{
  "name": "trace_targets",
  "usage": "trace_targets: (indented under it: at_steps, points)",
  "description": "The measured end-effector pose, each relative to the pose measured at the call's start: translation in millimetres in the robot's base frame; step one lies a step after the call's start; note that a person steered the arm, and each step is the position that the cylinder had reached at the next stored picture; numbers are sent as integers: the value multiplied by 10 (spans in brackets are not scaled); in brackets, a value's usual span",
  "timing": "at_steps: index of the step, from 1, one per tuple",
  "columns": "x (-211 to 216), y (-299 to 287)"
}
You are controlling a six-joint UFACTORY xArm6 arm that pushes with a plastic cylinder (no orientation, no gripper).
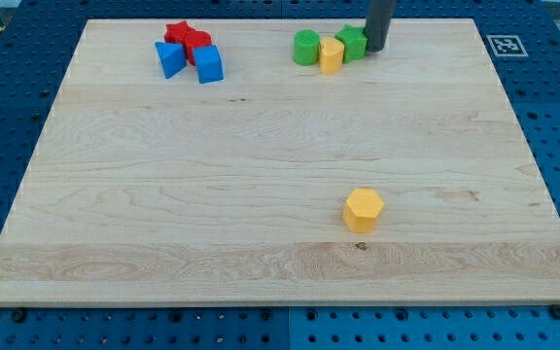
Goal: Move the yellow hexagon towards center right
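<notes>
The yellow hexagon (364, 210) sat alone on the wooden board (261, 146), below the board's middle and somewhat toward the view's right. Taking it as the landmark, everything else lay well apart from it, toward the view's top.

My tip (373, 48) stood almost straight above the yellow hexagon, near the board's top edge, with the dark rod rising out of the view's top. The arm carried no claw, so there were no jaws to report as apart or together; only the rod showed. The tip rested just beside the right face of a green block (351, 43), whose shape was not clear; contact could not be confirmed.

Up and slightly left of the hexagon, a second yellow block (331, 55), shape not clear, touched that green block. A green cylinder (306, 47) stood just left of it, also touching or nearly so.

Far up and to the left of the hexagon sat a tight cluster: a red star (176, 34), a second red block (197, 44) of unclear shape against it, a blue block (170, 59) at the cluster's left, and a blue cube (209, 65) at its lower right.

A fiducial marker (503, 45) lay at the board's upper right corner, up and right of the hexagon.
</notes>
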State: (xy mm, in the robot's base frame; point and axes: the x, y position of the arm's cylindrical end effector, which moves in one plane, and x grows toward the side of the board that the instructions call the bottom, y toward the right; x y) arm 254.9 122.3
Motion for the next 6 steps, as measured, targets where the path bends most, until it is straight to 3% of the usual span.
trace_targets:
  at_steps: [1,2,4,6]
  points:
    - [-67,-99]
    - [50,159]
    - [529,649]
    - [1264,765]
